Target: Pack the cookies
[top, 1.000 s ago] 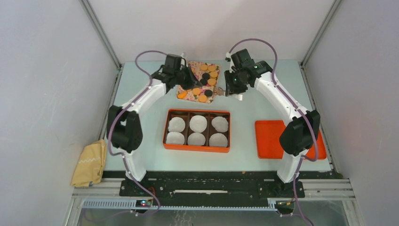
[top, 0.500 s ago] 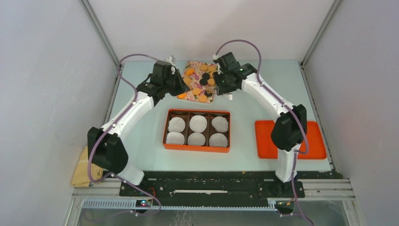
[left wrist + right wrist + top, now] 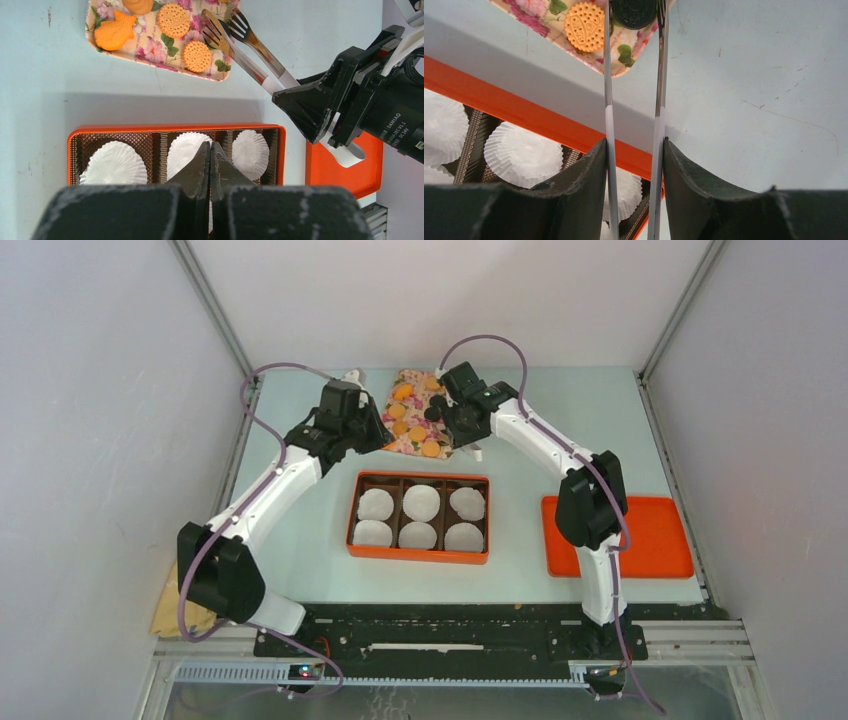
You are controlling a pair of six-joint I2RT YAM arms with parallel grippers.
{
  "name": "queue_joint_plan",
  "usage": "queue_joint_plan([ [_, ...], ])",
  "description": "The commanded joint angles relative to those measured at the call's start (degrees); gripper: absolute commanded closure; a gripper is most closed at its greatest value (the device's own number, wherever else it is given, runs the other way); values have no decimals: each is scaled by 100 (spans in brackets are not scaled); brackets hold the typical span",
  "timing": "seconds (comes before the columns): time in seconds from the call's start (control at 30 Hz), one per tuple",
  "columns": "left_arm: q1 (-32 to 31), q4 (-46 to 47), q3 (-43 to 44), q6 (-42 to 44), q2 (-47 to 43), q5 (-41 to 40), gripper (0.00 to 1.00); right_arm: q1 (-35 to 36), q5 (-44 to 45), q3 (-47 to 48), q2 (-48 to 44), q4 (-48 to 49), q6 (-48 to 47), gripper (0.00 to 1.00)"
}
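While your R gripper [image 3: 634, 147] clamps the slim metal tongs [image 3: 608, 90], a round black cookie [image 3: 634, 12] sits straight ahead between their tips on the floral tray [image 3: 531, 20]; L gripper [image 3: 209, 155] pinched closed, empty.

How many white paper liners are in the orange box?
6 paper liners: three in the far row of the orange box, three in the near row, one in each compartment. None seems hidden.
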Motion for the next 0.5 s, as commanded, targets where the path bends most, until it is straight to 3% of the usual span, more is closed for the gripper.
queue_joint_plan([
  [0.0, -10, 100, -62, 148, -261, -47, 100, 66, 374, 292, -73, -54, -107, 51],
  [0.17, -7, 91, -62, 130, -285, 70, 100, 89, 422, 284, -92, -153, -109, 56],
  [0.27, -9, 98, -68, 109, -288, 125, 100, 89, 358, 305, -71, -71, -72, 68],
  [0.47, 6, 20, -140, 82, -428, -252, 100, 89, 323, 510, -134, 13, -36, 80],
])
